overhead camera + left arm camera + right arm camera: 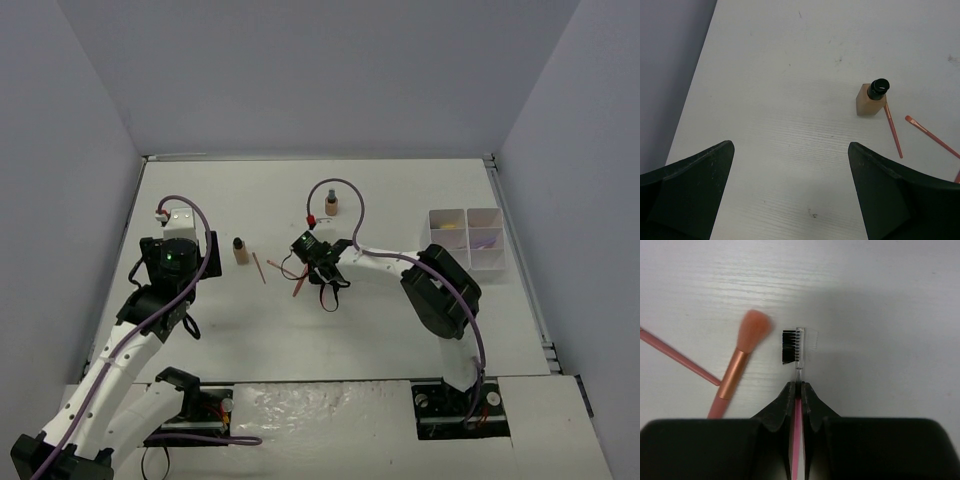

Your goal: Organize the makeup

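My right gripper (799, 386) is shut on a thin pink stick with a black brow-comb head (794, 346), low over the table; it shows mid-table in the top view (310, 250). A peach-tipped brush (742, 357) and a thin pink stick (675, 354) lie just left of it. A tan bottle with a dark cap (872, 97) stands ahead and right of my open, empty left gripper (791, 146), with a pink stick (893, 130) beside it. In the top view the bottle (240, 250) stands right of the left gripper (205, 255). A second tan bottle (331, 205) stands farther back.
A white compartment tray (448, 258) sits at the right, with yellow and lilac items in its far compartments. Grey walls enclose the table on the left, back and right. Another pink brush (932, 136) lies right of the first bottle.
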